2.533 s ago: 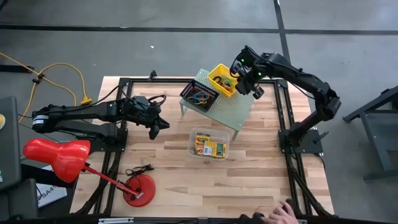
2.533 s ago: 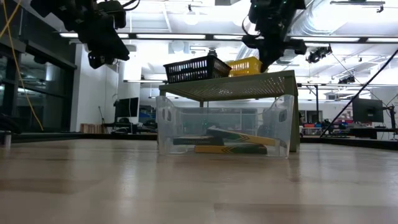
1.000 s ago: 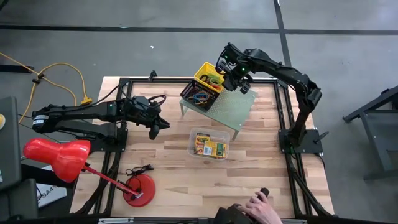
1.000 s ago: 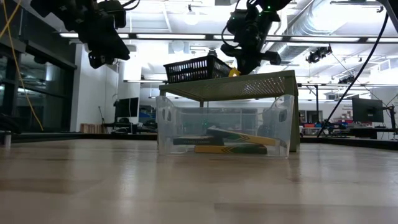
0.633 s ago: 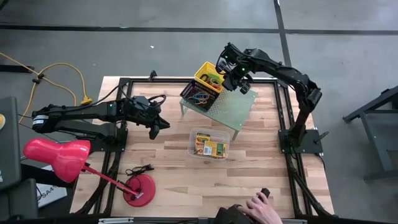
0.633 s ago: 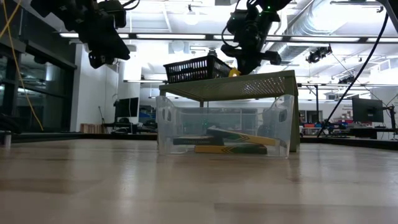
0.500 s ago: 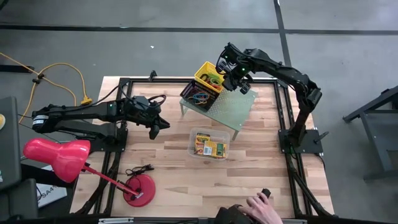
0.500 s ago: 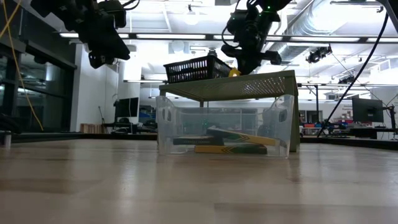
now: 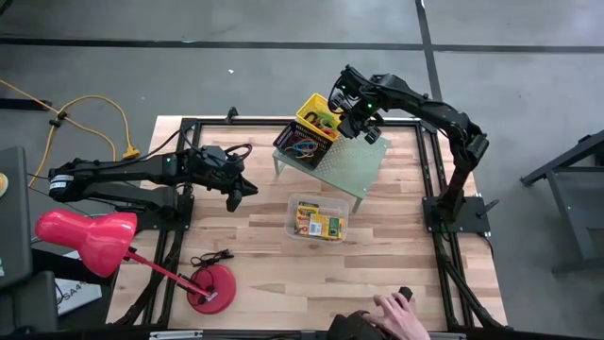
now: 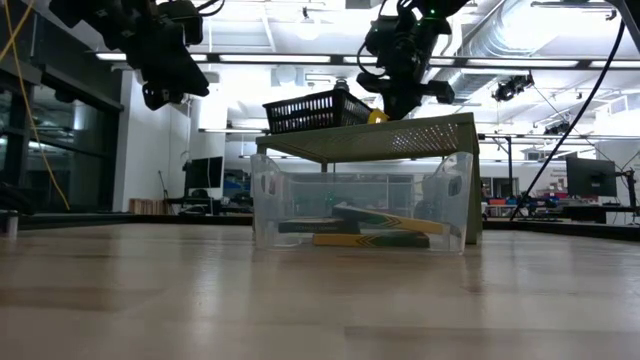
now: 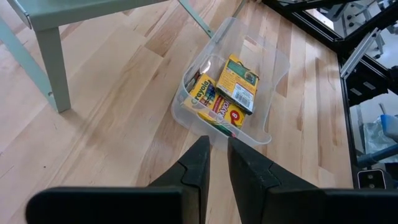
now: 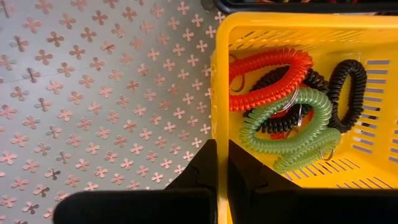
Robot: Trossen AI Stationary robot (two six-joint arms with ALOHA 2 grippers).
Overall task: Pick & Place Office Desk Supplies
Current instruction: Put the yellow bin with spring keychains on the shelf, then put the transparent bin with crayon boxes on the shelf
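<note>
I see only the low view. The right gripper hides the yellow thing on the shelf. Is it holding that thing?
Observer: Yes. The right wrist view shows the right gripper shut on the yellow basket, on its wall.
Operator: What lies inside it?
Observer: Coiled rings: red, green and black.
Operator: And the left gripper?
Observer: The high view shows the left gripper waiting over bare table, left of the clear tub.
</note>
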